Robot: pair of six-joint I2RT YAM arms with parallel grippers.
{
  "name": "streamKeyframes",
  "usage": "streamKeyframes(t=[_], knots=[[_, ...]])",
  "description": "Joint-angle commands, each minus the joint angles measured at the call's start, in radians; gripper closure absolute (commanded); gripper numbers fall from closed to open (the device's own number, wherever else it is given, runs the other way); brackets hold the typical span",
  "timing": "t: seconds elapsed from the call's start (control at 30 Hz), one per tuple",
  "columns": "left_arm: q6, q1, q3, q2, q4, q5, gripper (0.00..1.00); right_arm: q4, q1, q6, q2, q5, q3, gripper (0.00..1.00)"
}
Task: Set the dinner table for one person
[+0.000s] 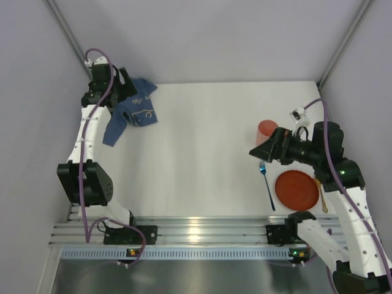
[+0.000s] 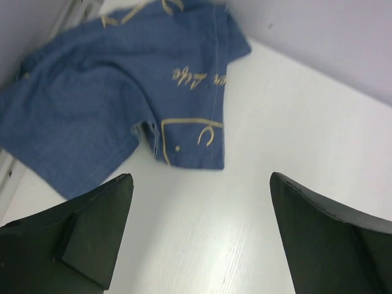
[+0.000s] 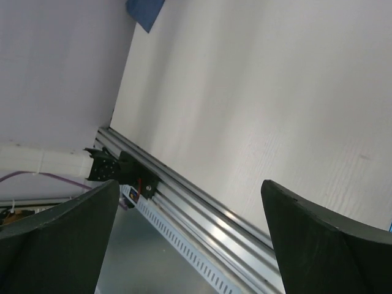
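The dinner table [image 1: 202, 153] is a white top with an aluminium rail along its near edge. At its right side lie a red plate [image 1: 297, 188], a blue fork [image 1: 267, 184] just left of the plate, and a red cup [image 1: 266, 130] behind them. A yellow utensil [image 1: 321, 197] sits at the plate's right rim, partly hidden by the arm. My right gripper [image 1: 258, 151] hovers open above the fork's head, empty, pointing left; its wrist view shows bare table [image 3: 263, 92] and the rail between the jaws [image 3: 190, 190]. My left gripper [image 1: 128, 86] [image 2: 202, 184] stands open and empty over the far left corner.
A crumpled blue cloth [image 1: 131, 113] [image 2: 116, 92] with pale line drawings lies at the far left corner, just ahead of the left fingers [image 2: 92, 233]. Grey walls close in the table on three sides. The slotted rail [image 3: 202, 214] and arm bases run along the near edge.
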Motion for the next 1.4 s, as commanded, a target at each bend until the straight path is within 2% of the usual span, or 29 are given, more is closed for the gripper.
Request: streamKeyframes(t=[0.0, 0.23, 0.33, 0.57, 0.73, 0.9, 1.03, 1.07, 1.1, 1.17, 1.27, 1.3, 1.37], knots=[[-0.056, 0.007, -0.049, 0.017, -0.124, -0.016, 0.01, -0.047, 0.016, -0.041, 0.023, -0.006, 0.069, 0.0], [-0.126, 0.035, -0.062, 0.137, -0.135, -0.038, 0.02, -0.218, 0.016, -0.116, 0.054, 0.087, 0.115, 0.0], [-0.139, 0.038, -0.025, 0.201, -0.139, -0.103, 0.01, -0.25, 0.016, -0.136, 0.06, 0.117, 0.134, 0.0], [-0.151, 0.079, 0.142, 0.39, -0.155, -0.133, 0.03, -0.275, 0.015, -0.145, 0.095, 0.188, 0.153, 0.0], [-0.14, 0.122, 0.26, 0.486, -0.13, -0.079, 0.11, -0.261, 0.015, -0.144, 0.146, 0.203, 0.151, 0.0], [-0.123, 0.13, 0.408, 0.632, -0.172, -0.03, 0.18, -0.238, 0.015, -0.147, 0.2, 0.205, 0.154, 0.0], [-0.143, 0.128, 0.451, 0.694, -0.155, 0.022, 0.36, -0.23, 0.015, -0.156, 0.237, 0.203, 0.161, 0.0], [-0.157, 0.13, 0.449, 0.697, -0.152, 0.031, 0.47, -0.229, 0.015, -0.158, 0.247, 0.203, 0.161, 0.0], [-0.165, 0.13, 0.448, 0.7, -0.147, 0.039, 0.52, -0.229, 0.015, -0.161, 0.25, 0.202, 0.165, 0.0], [-0.174, 0.127, 0.449, 0.714, -0.146, 0.06, 0.56, -0.227, 0.015, -0.164, 0.263, 0.203, 0.167, 0.0], [-0.192, 0.127, 0.446, 0.714, -0.147, 0.083, 0.86, -0.224, 0.015, -0.167, 0.264, 0.208, 0.168, 0.0], [-0.192, 0.127, 0.448, 0.709, -0.149, 0.09, 1.0, -0.223, 0.013, -0.168, 0.266, 0.208, 0.165, 0.0], [-0.195, 0.117, 0.443, 0.679, -0.155, 0.088, 1.0, -0.222, 0.015, -0.176, 0.266, 0.205, 0.162, 0.0]])
